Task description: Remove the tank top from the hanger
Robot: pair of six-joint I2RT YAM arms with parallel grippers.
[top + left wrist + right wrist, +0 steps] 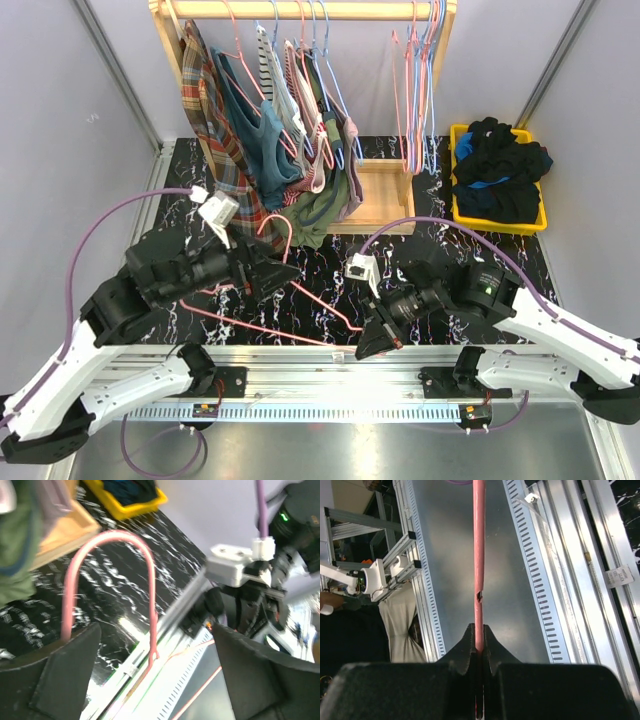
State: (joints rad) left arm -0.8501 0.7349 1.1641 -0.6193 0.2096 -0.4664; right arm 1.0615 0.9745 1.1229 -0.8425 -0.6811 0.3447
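From above, a bare pink wire hanger (250, 323) was held up above the black, white-veined table (400, 170) at the centre of the frame, its hook toward a wooden rack (300, 10) of hanging clothes; a yellow bin (500, 226) of dark garments sat at the right. The left gripper (280, 275) was by the hook, the right gripper (375, 345) at the hanger's lower corner. No writing was legible here. The left wrist view alone showed that claw (155, 640) spread wide, the hook (115, 534) arching between its matte black fingers (65, 670) with no squeeze on it, green cloth (15, 540) at the upper left. The right wrist view alone showed the other claw (479, 635) pinched tight on the thin pink wire (479, 555), over ribbed aluminium rail (555, 580); a white label (620, 575) at the right edge was too blurred to read.
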